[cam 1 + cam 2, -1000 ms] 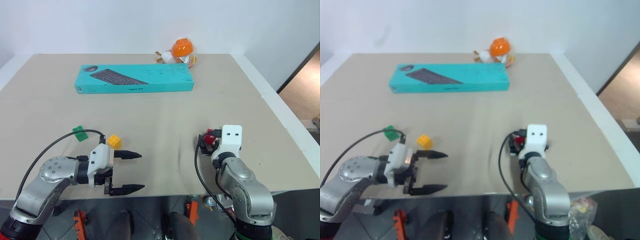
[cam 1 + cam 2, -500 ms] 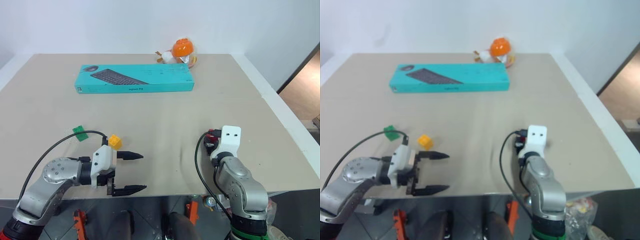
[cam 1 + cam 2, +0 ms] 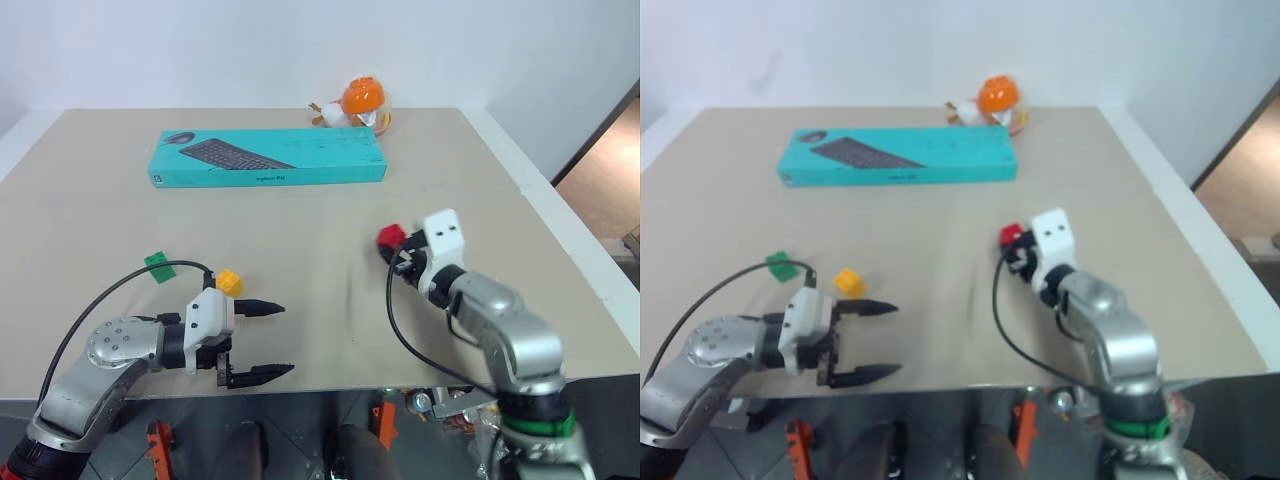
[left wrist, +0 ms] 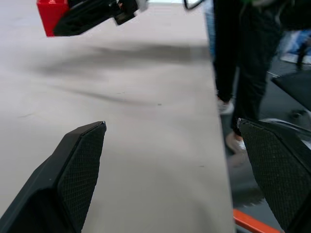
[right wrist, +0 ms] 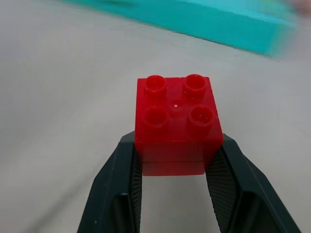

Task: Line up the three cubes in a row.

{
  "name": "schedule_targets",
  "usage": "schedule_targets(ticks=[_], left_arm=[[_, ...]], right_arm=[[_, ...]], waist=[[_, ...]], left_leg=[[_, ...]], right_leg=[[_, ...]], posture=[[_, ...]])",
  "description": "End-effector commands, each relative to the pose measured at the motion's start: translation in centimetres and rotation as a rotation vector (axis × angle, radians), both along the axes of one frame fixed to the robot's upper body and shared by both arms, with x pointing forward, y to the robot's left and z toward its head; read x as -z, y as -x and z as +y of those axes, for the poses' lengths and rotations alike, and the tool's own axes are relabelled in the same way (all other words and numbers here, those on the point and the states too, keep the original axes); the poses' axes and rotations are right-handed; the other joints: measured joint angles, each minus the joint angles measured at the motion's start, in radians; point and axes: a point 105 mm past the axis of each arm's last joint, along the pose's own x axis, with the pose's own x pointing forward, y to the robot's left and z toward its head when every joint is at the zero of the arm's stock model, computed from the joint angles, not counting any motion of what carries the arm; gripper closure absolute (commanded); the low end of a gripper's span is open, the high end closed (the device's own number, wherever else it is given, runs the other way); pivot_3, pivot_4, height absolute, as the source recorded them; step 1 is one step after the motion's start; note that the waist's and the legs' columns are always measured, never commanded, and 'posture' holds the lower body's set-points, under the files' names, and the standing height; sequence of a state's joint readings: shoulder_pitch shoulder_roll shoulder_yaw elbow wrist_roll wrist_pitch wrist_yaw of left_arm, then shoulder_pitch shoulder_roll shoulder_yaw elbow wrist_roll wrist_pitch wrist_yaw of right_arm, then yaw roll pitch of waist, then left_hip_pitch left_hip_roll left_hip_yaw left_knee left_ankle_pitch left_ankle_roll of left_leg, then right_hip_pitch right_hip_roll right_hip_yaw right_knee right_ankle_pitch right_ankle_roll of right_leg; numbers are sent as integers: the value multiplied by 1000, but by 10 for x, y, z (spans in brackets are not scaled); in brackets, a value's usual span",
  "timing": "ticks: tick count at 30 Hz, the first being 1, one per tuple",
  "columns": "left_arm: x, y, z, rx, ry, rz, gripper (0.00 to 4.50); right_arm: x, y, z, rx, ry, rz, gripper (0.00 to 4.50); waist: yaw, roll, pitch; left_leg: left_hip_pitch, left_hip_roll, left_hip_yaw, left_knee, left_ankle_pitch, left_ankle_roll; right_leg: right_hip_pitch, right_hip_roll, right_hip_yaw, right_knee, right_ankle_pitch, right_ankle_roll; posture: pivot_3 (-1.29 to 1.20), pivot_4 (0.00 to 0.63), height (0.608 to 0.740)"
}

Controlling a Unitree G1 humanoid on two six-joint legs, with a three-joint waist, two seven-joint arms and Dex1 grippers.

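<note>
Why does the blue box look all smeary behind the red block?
In the right wrist view the red cube between the right gripper fingers is sharp, while the teal box behind is streaked with blur. In the left eye view that box looks crisp.

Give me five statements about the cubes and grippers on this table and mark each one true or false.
1. The right gripper holds the red cube. True.
2. The left gripper is shut on the yellow cube. False: its jaws are open and empty, and the yellow cube sits on the table beside it.
3. The green cube lies on the table on the robot's left. True.
4. The three cubes already form a row. False: the red one is in the gripper, off to the right of the other two.
5. The teal box sits between the two grippers. False: it lies far back, next to the orange toy.
</note>
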State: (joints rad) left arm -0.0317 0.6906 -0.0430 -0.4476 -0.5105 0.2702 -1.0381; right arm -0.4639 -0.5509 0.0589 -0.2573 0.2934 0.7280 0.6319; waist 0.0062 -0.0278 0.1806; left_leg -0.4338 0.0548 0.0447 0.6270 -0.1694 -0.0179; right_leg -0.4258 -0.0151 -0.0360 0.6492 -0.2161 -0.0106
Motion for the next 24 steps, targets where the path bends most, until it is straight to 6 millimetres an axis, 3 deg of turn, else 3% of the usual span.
schedule_targets(ticks=[1,8,16,24], left_arm=[[-3,1,3,-29,11,-24,0],[-3,3,-1,-87,31,-44,0],[-3,6,2,-123,26,-48,0],[-4,5,2,-133,27,-50,0]], right_arm=[[4,4,14,-295,102,13,3265],[17,-19,26,-531,254,28,3265],[22,-16,44,-704,303,47,3265],[23,-19,50,-737,295,59,3265]], waist=[[0,0,0],[-1,0,0],[0,0,0],[1,0,0]], left_leg=[[1,0,0,0,0,0],[1,2,3,0,0,0],[2,4,5,-1,0,0],[3,5,7,0,0,0]], right_leg=[[0,0,0,0,0,0],[-1,3,1,0,2,0],[-1,3,3,0,4,4],[-1,4,4,0,5,0]], posture=[[0,150,740],[0,150,740],[0,150,740],[0,150,740]])
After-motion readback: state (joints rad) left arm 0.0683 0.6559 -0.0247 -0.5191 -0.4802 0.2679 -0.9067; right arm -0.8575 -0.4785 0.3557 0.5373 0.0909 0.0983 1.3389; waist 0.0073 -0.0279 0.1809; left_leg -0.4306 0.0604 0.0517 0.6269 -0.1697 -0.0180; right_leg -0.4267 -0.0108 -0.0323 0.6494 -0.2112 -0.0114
